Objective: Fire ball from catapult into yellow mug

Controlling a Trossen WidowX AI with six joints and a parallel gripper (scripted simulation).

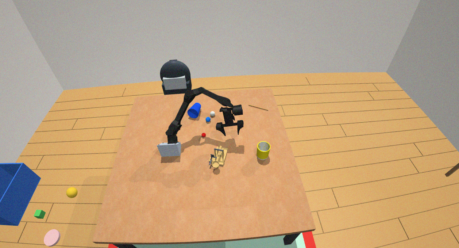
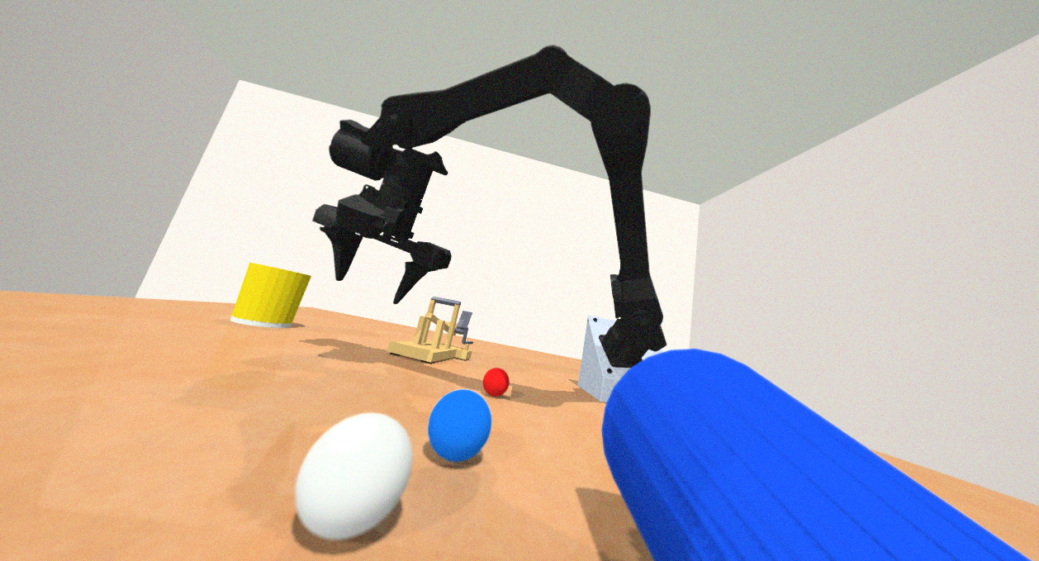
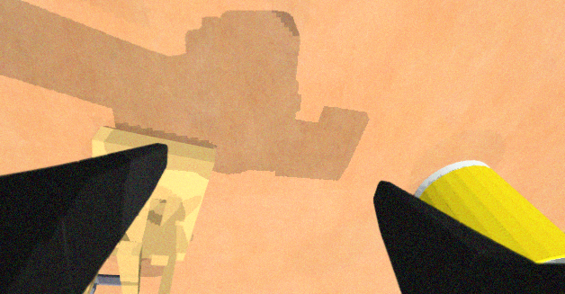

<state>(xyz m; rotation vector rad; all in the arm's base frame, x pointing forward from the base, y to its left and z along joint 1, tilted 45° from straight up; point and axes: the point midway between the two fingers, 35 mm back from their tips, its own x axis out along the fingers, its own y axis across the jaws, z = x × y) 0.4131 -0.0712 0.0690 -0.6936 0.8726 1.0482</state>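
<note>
The small tan catapult (image 1: 223, 160) (image 2: 412, 351) (image 3: 198, 180) stands on the table, its round cup empty in the top view. The yellow mug (image 1: 262, 153) (image 2: 270, 296) (image 3: 486, 200) stands upright to its right in the top view, mouth up. A red ball (image 1: 203, 134) (image 2: 495, 382), a blue ball (image 1: 208, 119) (image 2: 459, 425) and a white ball (image 1: 212, 113) (image 2: 353, 475) lie on the table behind the catapult. My gripper (image 1: 231, 134) (image 2: 367, 292) (image 3: 273, 173) is open and empty, fingers pointing down, in the air above and behind the catapult.
A blue cup (image 1: 193, 110) (image 2: 785, 463) lies on its side near the balls. A thin stick (image 1: 258, 107) lies at the table's back right. The arm's grey base block (image 1: 170, 149) (image 2: 595, 368) stands left of the catapult. A dark helmet-like object (image 1: 175, 69) is behind the arm.
</note>
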